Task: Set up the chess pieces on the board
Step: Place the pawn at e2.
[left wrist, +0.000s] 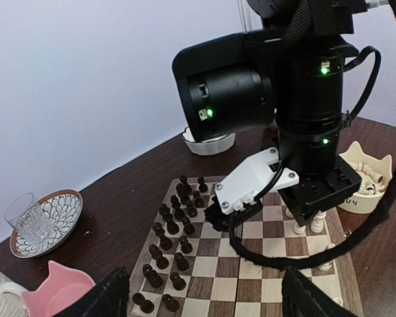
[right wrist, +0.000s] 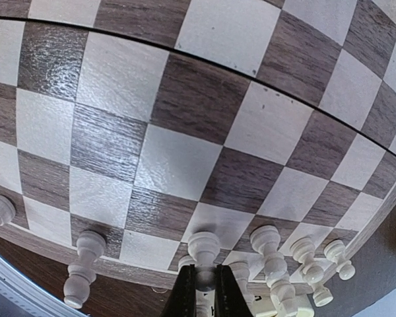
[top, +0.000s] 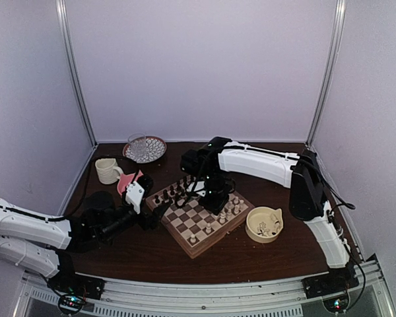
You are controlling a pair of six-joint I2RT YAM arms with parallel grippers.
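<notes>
The board [top: 197, 230] lies in the middle of the table, turned like a diamond. My right gripper [top: 218, 206] points straight down over its right side. In the right wrist view that gripper [right wrist: 206, 290] is shut on a cream-white chess piece [right wrist: 203, 249], held over a light square near the board's edge [right wrist: 178, 158]; whether it touches I cannot tell. Several more white chess pieces [right wrist: 270, 254] stand along that edge. My left gripper [left wrist: 211, 305] hangs open and empty off the board's left corner [left wrist: 251, 264], near the dark pieces [left wrist: 171, 231].
A cream cat-eared bowl [top: 264, 224] holding more white pieces sits right of the board. Left of and behind it are a cream mug [top: 107, 170], a pink bowl [top: 129, 179] and a patterned plate [top: 145, 148] carrying a glass. The right arm [top: 257, 162] spans the back.
</notes>
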